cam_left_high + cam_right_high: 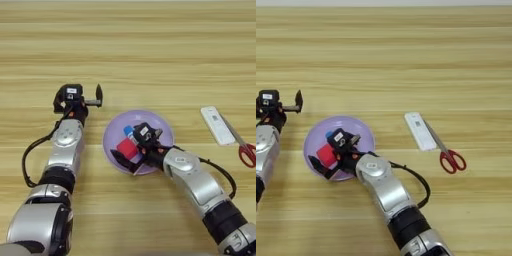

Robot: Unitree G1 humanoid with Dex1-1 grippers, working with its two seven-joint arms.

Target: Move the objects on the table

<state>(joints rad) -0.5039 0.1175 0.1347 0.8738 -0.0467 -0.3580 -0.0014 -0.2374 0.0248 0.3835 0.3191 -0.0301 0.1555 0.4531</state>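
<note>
The lavender plate lies on the table in front of me. In it rest the red cube and, just behind the cube, the blue tube with a white end. My right gripper reaches into the plate from the right and is open. One black finger lies along the near side of the cube, the other stands on its far right, so the cube sits between them. My left gripper is held above the table left of the plate, open and holding nothing.
A flat white rectangular thing lies to the right of the plate, with red-handled scissors beside it, partly cut off by the edge in the left eye view. The scissors show whole in the right eye view.
</note>
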